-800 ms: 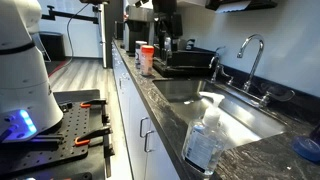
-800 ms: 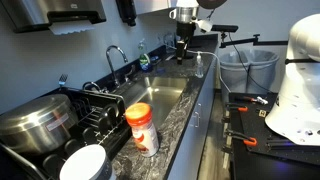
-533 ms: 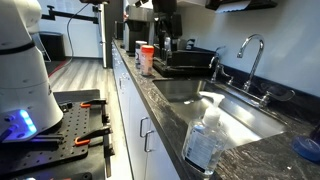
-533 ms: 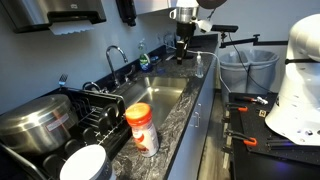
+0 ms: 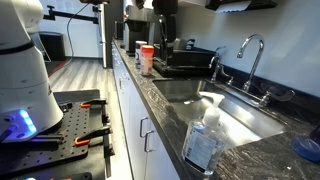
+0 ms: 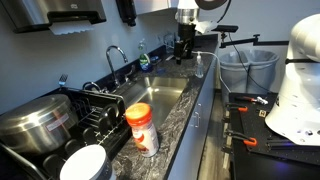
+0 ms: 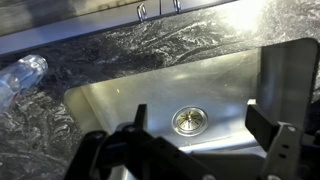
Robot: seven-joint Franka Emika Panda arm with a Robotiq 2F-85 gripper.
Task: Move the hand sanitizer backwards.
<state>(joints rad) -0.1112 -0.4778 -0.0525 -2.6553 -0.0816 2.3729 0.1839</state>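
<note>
Standing on the dark counter, hand sanitizer, label illegibly blurred.

Dim kitchen, countertop glare, soft blur

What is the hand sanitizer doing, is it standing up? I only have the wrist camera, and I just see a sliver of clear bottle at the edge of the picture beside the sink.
Observer: Yes, the hand sanitizer stands upright on the dark counter, at one end of the sink.
Operator: Anything else on that counter?
Observer: An orange-and-white container stands beyond the sink's opposite end, far from the bottle.
Operator: And where does my pincer sit?
Observer: The pincer hangs in the air above the sink area, apart from both containers.
</note>
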